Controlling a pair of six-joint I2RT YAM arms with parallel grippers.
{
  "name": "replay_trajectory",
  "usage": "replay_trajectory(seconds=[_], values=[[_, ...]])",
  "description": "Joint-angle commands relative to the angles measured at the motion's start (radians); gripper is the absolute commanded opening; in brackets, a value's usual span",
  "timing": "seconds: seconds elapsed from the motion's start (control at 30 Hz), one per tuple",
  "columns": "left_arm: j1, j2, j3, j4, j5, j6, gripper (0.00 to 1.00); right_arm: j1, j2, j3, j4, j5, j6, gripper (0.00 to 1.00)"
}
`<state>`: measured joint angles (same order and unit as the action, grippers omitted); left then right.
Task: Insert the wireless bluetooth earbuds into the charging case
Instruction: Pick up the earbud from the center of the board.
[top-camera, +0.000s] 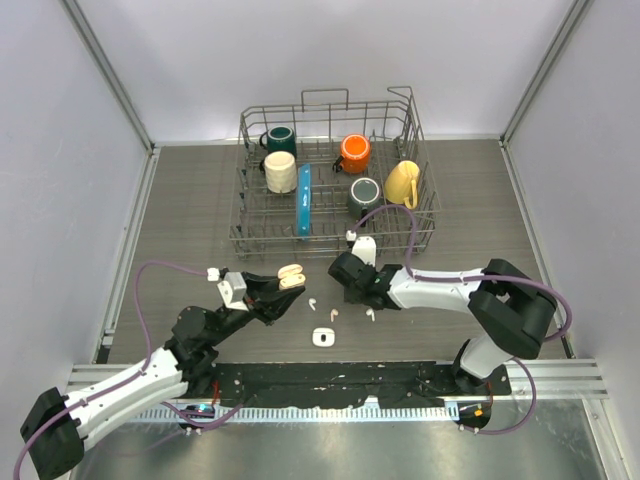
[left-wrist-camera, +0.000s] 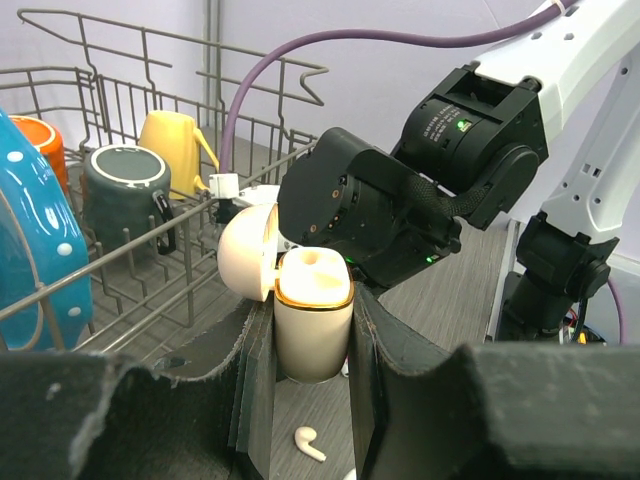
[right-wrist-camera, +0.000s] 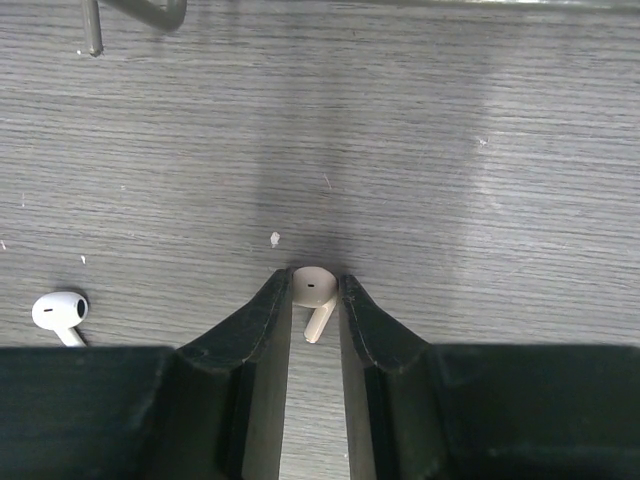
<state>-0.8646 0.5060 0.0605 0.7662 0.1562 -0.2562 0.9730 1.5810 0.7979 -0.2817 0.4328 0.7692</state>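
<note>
My left gripper (left-wrist-camera: 312, 335) is shut on a pale beige charging case (left-wrist-camera: 313, 325), held upright with its lid (left-wrist-camera: 247, 252) swung open to the left; the case also shows in the top view (top-camera: 291, 275). My right gripper (right-wrist-camera: 313, 292) is shut on a pale beige earbud (right-wrist-camera: 313, 288), low over the table, its stem pointing back between the jaws. In the top view the right gripper (top-camera: 352, 286) sits just right of the case. Three more earbuds lie on the table: one (top-camera: 311, 301), a second (top-camera: 333, 314) and a third (top-camera: 369, 314).
A small white charging case (top-camera: 322, 337) lies on the table in front of both grippers. A wire dish rack (top-camera: 335, 232) stands behind, holding several mugs and a blue plate (top-camera: 304, 200). A white earbud (right-wrist-camera: 58, 310) lies left of my right gripper.
</note>
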Motion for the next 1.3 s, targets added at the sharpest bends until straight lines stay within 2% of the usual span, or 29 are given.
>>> replay_trajectory(seconds=[0.0, 0.4, 0.83, 1.27], values=[[-0.002, 0.008, 0.038, 0.054, -0.014, 0.003, 0.0, 0.012, -0.039, -0.038, -0.007, -0.034, 0.028, 0.23], [-0.004, -0.003, 0.03, 0.05, -0.02, 0.002, 0.0, 0.093, -0.104, -0.097, -0.062, -0.045, 0.03, 0.24], [-0.004, -0.004, 0.032, 0.048, -0.018, 0.0, 0.0, 0.098, -0.056, -0.028, -0.105, -0.031, 0.057, 0.39], [-0.002, -0.017, 0.035, 0.031, -0.023, -0.002, 0.0, 0.098, -0.038, -0.025, -0.119, -0.048, 0.137, 0.37]])
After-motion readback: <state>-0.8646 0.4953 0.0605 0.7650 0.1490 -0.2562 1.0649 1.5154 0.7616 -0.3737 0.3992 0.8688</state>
